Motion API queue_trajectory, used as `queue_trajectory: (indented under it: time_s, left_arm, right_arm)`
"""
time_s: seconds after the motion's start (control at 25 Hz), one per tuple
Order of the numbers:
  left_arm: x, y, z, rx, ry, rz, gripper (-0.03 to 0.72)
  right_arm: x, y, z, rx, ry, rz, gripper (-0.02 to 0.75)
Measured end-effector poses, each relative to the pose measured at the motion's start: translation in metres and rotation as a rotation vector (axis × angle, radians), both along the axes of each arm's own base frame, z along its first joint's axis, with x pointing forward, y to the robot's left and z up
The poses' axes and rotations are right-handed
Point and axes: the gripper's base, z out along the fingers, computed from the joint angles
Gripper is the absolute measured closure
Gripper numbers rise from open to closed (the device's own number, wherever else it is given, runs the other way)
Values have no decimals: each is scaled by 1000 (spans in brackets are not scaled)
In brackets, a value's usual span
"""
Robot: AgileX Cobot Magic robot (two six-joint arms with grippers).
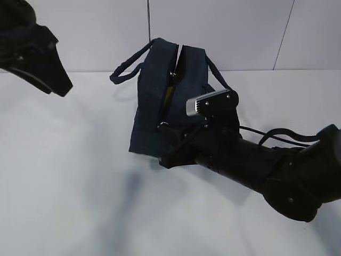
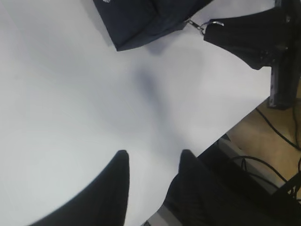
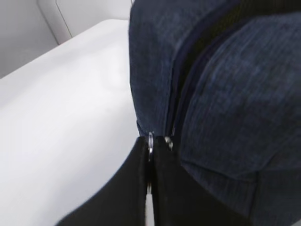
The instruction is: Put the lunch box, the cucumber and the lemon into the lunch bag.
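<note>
right fingers [image 3: 150, 160] pinching the zip ring [image 3: 150, 141] of lunch bag [image 1: 160, 106] | left fingers [image 2: 153, 162] spread, idle above worktop [image 1: 69, 176] | something yellow-green inside, looks packed, zipper half open

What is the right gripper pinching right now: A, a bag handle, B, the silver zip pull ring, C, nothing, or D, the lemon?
B: in the right wrist view the right gripper has its fingers closed on the silver zip pull ring at the end of the lunch bag.
</note>
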Motion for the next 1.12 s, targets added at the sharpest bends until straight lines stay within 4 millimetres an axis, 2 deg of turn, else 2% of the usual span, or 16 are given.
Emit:
queue_trajectory:
  time_s: [0.2,0.4,0.6,0.92,1.12]
  left_arm:
    - [11,-15,-23,22,35,-52,450]
    - [24,-20,-42,36,56,-61,450]
    - [35,-24,-60,48,68,-71,450]
    - [43,-26,-75,56,75,-73,450]
    - [45,-27,-75,54,54,-80,450]
  right_arm:
    - [-1,0,10,15,-26,2,738]
    - [-1,0,13,17,-30,1,738]
    - [0,-4,24,3,-81,-26,738]
    - [12,1,40,13,-152,-47,738]
    - [19,1,48,-11,-207,-80,738]
